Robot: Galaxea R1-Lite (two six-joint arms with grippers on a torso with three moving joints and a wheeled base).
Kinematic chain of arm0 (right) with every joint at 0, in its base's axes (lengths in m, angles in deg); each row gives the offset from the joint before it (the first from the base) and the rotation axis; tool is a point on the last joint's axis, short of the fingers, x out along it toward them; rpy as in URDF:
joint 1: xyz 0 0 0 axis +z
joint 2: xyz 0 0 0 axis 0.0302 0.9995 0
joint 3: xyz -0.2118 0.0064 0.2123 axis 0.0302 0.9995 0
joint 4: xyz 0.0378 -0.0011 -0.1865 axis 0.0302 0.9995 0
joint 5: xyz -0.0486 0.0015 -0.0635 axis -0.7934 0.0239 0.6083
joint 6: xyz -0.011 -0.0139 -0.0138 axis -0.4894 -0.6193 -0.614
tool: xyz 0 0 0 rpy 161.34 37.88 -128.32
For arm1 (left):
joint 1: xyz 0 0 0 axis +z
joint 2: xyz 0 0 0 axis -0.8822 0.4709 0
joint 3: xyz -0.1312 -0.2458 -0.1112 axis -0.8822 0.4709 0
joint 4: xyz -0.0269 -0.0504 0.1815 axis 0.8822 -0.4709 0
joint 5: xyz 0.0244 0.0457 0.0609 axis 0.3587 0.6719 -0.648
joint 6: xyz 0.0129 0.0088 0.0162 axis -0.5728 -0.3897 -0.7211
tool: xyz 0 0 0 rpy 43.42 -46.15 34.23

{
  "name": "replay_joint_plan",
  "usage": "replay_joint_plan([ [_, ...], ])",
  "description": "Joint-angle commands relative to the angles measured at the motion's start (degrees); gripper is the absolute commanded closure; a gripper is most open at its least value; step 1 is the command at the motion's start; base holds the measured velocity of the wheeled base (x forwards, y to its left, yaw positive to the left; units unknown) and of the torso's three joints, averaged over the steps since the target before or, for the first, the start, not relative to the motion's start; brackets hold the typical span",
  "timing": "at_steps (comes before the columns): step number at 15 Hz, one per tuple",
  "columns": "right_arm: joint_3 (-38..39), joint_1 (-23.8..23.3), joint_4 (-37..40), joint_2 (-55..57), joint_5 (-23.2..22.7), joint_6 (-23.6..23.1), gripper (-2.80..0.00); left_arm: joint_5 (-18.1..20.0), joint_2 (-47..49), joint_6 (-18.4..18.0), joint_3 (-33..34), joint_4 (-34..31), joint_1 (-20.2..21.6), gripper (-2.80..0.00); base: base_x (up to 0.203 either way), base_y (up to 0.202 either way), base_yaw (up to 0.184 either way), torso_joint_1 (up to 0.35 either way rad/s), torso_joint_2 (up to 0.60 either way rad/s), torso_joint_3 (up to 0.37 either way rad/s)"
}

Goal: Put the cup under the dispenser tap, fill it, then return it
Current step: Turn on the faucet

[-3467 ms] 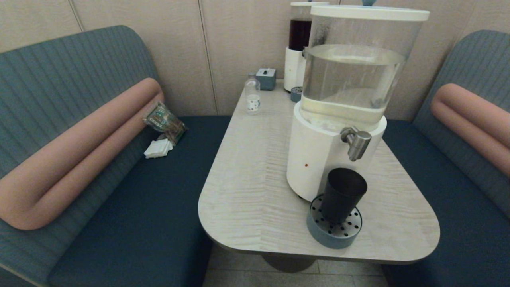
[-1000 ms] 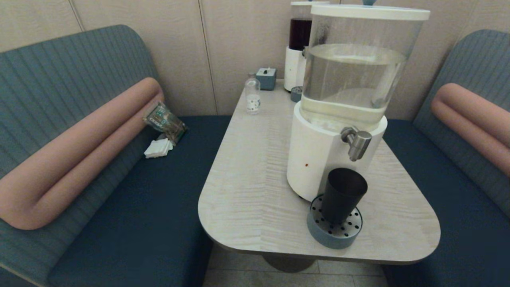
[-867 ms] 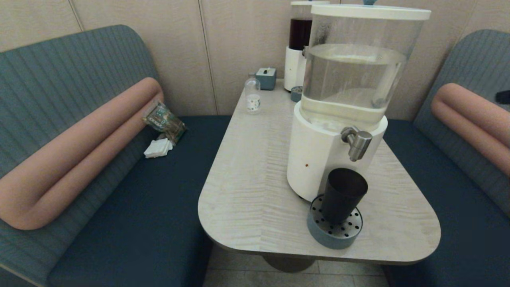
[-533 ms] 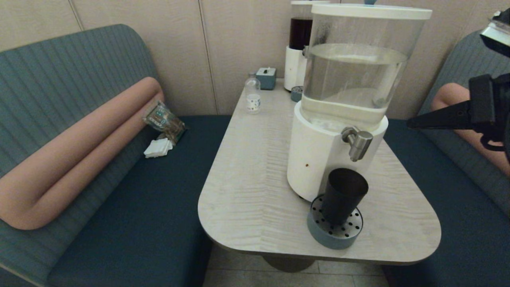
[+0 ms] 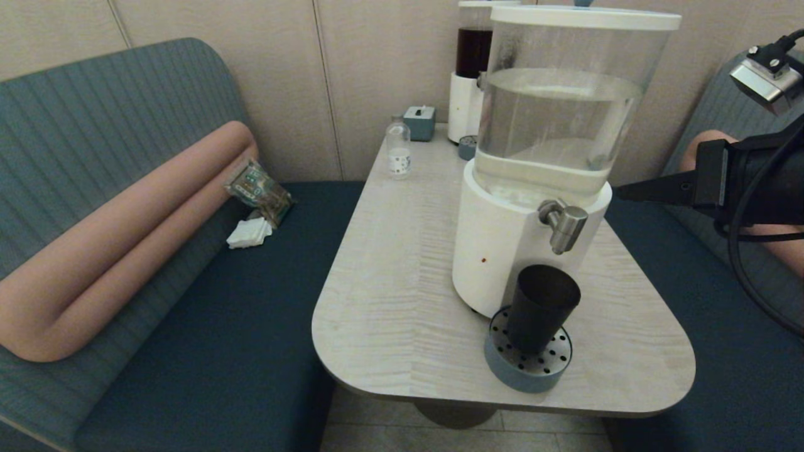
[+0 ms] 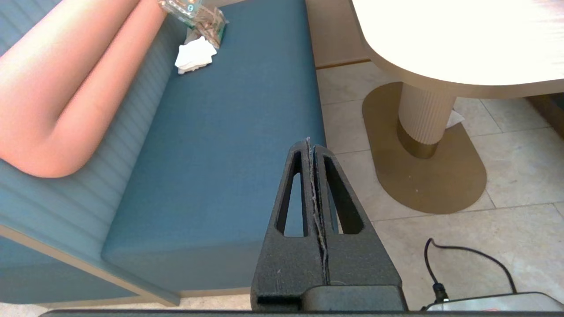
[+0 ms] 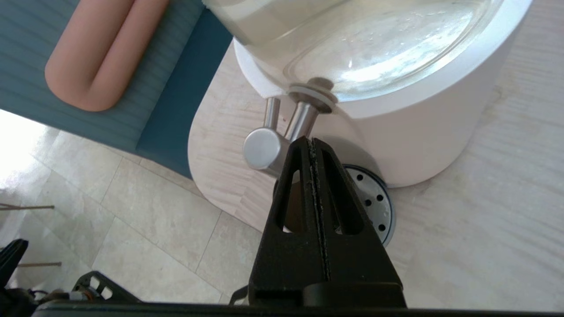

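The dark tapered cup (image 5: 541, 306) stands upright on the round perforated drip tray (image 5: 526, 369), below the brushed-steel dispenser tap (image 5: 563, 225) of the large clear-tank dispenser (image 5: 553, 144). My right gripper (image 5: 619, 191) is shut and empty, reaching in from the right, level with the white base and a short way right of the tap. In the right wrist view its tip (image 7: 312, 141) lies beside the tap (image 7: 264, 149), and the cup is mostly hidden behind the fingers. My left gripper (image 6: 309, 141) is shut and empty, parked low over the bench seat, out of the head view.
A smaller dispenser with dark red liquid (image 5: 471, 75), a small clear bottle (image 5: 398, 154) and a grey box (image 5: 419, 122) stand at the table's far end. Blue benches (image 5: 207, 326) flank the table (image 5: 402, 295). A snack packet (image 5: 259, 188) and napkins (image 5: 249, 233) lie on the left bench.
My right arm has come into the head view from the right and moved left toward the dispenser base. The cup, the tray and the tap have not moved.
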Motion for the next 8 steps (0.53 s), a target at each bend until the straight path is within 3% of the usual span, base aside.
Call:
replay_joint_plan([
  [1,0.86,-0.15,-0.79,0.37,-0.16,0.03,0.00,0.02,0.10,-0.04,0.00,-0.03,0.00,0.00,0.000,0.000,0.000,0.000,0.00,0.000],
  [8,-2.05,0.37,-2.73,5.59,-0.65,0.09,0.00,0.02,0.10,-0.04,0.00,-0.03,0.00,0.00,0.000,0.000,0.000,0.000,0.00,0.000],
])
